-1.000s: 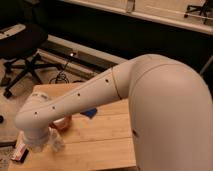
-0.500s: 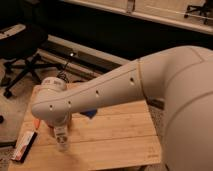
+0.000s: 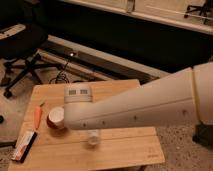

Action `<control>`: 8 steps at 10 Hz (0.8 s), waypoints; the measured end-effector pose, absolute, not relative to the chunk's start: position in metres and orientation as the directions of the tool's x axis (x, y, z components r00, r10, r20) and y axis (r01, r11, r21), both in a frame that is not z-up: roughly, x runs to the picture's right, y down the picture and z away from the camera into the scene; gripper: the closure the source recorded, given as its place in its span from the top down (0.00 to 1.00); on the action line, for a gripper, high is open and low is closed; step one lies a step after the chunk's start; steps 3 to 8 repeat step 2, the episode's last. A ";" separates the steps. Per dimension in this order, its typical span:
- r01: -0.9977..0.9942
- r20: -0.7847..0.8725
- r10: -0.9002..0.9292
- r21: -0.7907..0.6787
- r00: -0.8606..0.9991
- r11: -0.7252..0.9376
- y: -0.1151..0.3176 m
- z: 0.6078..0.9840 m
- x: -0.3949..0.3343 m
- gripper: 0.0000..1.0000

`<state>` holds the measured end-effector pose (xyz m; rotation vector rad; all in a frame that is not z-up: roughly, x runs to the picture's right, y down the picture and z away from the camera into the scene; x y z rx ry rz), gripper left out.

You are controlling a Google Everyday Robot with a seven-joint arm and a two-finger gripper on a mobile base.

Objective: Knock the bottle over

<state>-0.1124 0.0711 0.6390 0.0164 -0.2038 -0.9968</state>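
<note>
End effector (image 3: 78, 95): located over the middle of the wooden tabletop (image 3: 120, 147), at the far end of the large white arm (image 3: 150, 107) that enters from the right edge of the camera view and fills most of the right half. Only a pale, blocky housing with two small dark rectangular markings on its upper face is visible at that end. The fingers are not visible, but they are nearly closed; whether anything is gripped cannot be determined.

The bottle (image 3: 93, 137): small, clear plastic, whitish at the top. It stands upright on the tabletop just below the lower edge of the arm, toward the front of the surface and slightly left of centre. Whether the arm touches it cannot be determined; the two appear very close.

Red cup (image 3: 56, 118): red-orange outside, white inside. It sits on the tabletop to the left of the bottle, with its mouth tipped toward the camera and its right side partly hidden by the arm. It is near the bottle but apart from it.

Carrot (image 3: 38, 115): orange with a green top, lying flat near the left edge of the tabletop, just left of the cup.

Flat packet (image 3: 24, 145): long and narrow, light with a red-orange edge, lying at the front left corner of the tabletop.

Office chair (image 3: 22, 55): dark, on a wheeled base, standing on the floor beyond the tabletop at upper left.
</note>
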 end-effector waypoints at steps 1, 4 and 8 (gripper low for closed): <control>0.804 0.125 -0.812 0.122 0.570 0.582 0.065 0.636 -0.100 0.13; 0.784 0.101 -0.796 0.135 0.597 0.606 0.061 0.633 -0.091 0.23; 0.784 0.101 -0.796 0.135 0.597 0.606 0.061 0.633 -0.091 0.23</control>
